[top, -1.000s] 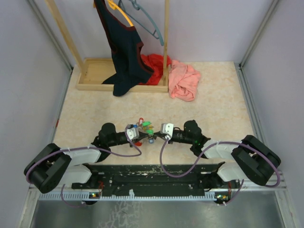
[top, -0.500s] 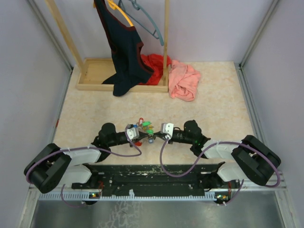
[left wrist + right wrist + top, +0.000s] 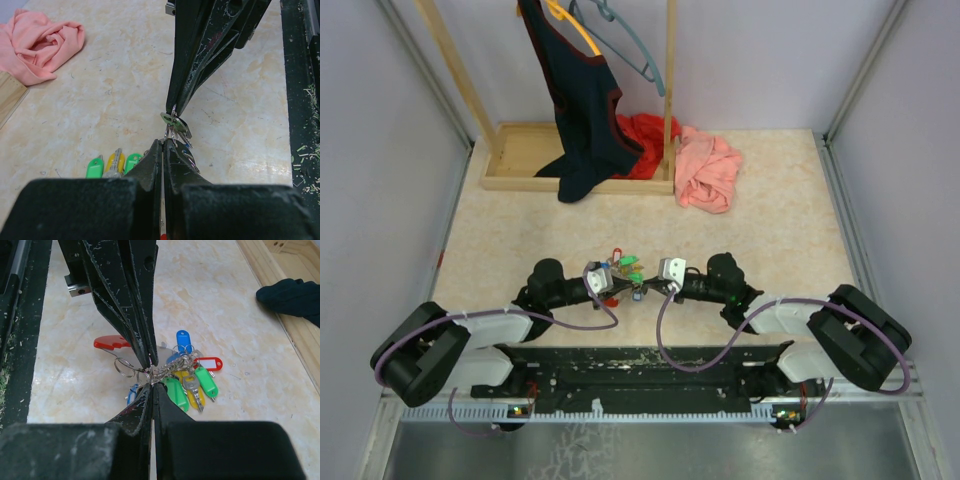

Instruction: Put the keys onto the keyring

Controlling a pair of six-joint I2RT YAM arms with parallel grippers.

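The left gripper point(image 3: 162, 142) and the right gripper point(image 3: 151, 386) meet tip to tip low over the table point(image 3: 520, 230). Both have their jaws closed, pinching the thin metal rings of the keys point(image 3: 187, 382). The bunch fans out on the table beside the tips: two green heads, a yellow one, a blue one and a red-rimmed tag. The keyring point(image 3: 112, 343), a red curved piece with a grey wire loop, lies just beside the left fingers, partly hidden by them. Farther back lie a pink cloth point(image 3: 708, 170) and a wooden rack point(image 3: 525, 150). Since a second ago, nothing has visibly shifted.
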